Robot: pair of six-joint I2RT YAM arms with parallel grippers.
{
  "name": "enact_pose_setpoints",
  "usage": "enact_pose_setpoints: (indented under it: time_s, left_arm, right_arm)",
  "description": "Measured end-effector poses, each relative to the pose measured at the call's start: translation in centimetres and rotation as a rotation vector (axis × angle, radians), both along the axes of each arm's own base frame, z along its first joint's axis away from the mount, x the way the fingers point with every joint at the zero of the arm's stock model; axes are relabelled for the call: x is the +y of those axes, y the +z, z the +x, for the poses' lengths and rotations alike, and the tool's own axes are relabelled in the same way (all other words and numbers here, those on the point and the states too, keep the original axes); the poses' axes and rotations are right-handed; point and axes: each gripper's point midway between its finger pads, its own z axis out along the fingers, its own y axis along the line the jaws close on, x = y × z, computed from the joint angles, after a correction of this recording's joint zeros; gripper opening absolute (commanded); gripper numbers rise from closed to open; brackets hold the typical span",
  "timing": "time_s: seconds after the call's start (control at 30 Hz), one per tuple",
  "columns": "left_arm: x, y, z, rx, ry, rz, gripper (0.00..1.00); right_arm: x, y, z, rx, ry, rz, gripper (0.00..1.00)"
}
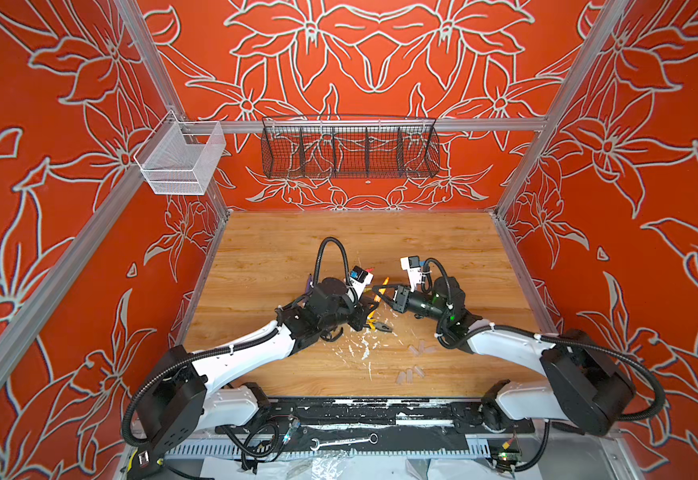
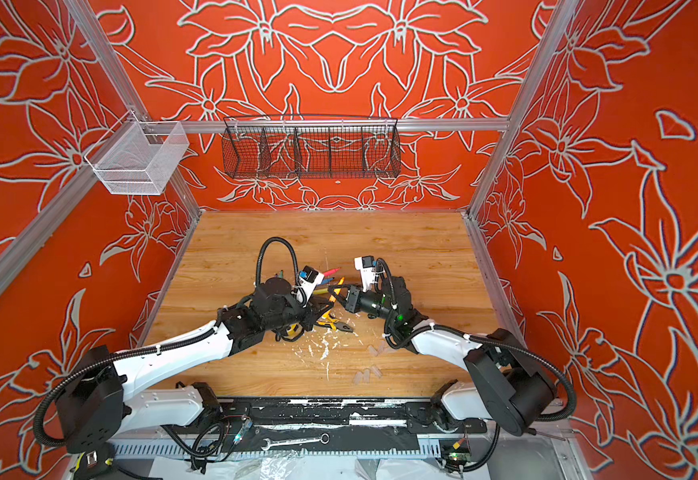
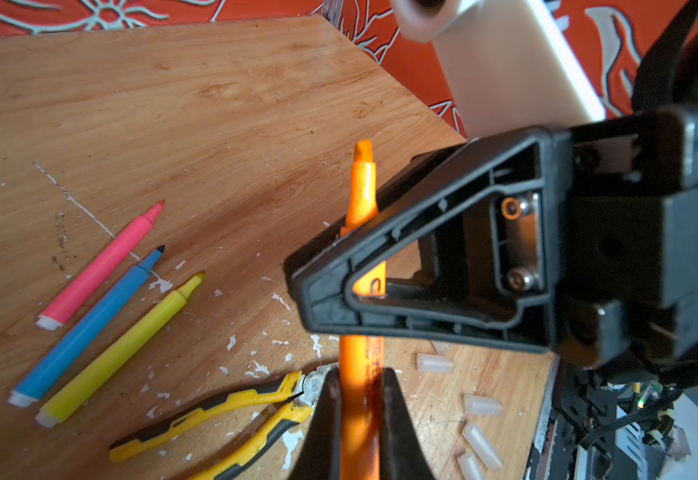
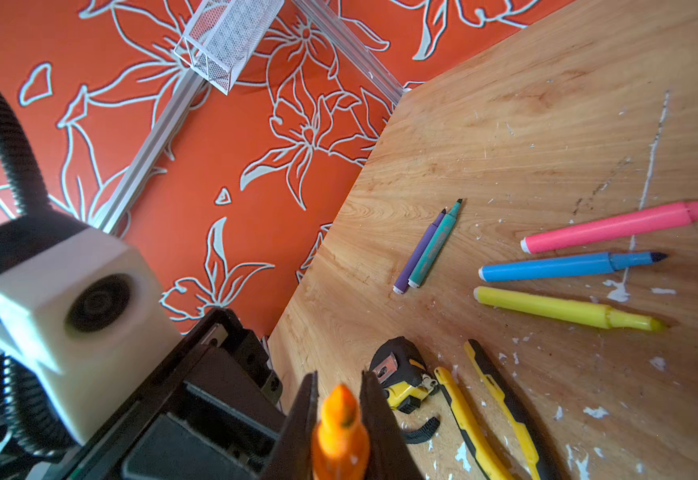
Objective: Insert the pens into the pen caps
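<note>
Heads up: both your grippers are on the orange pen (image 3: 362, 187). Your left gripper (image 3: 357, 386) is pinched tight on the lower barrel. Your right gripper (image 4: 339, 376) is squeezed onto the top end, just under the tip. That leaves the pen held up off the tabletop (image 1: 339, 241), near the middle.

In a top view the pen caps (image 1: 420, 348) lie loose at about 5 o'clock from it, and the pliers (image 1: 376, 325) sit at 6. The pink pen (image 3: 102, 266), blue pen (image 3: 85, 320) and yellow pen (image 3: 119, 353) lie flat, side by side. The purple pen (image 4: 420, 251) and green pen (image 4: 434, 245) are touching, out at 9 o'clock.
</note>
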Motion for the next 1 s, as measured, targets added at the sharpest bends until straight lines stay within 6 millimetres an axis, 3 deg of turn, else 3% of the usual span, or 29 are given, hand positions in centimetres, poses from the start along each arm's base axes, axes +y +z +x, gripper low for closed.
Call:
enact_pose_setpoints:
  time_s: [0.13,0.37,0.47,0.83,1.0]
  left_arm:
    - [-0.4,0.3,-0.2,-0.006,-0.016,-0.007,0.0]
    - [-0.8,0.4,-0.3,-0.003,-0.038,-0.016,0.3]
    - [-0.9,-0.2,-0.3,0.013,-0.041,-0.009,0.38]
    - [-1.0,-0.5,-0.3,0.006,-0.052,0.005,0.32]
    - [-0.7,-0.4,-0.5,-0.006,-0.054,0.006,0.18]
  right_arm:
    - [-0.4,0.3,-0.3,-0.008,-0.02,-0.027,0.05]
    - [-0.2,1.0,-1.0,-0.026,-0.015,-0.043,0.03]
    - [0.4,1.5,-1.7,-0.041,0.0,-0.036,0.02]
    - [1.0,2.1,-2.1,-0.056,0.005,-0.009,0.01]
    - [1.4,1.6,-1.8,-0.043,0.006,-0.003,0.01]
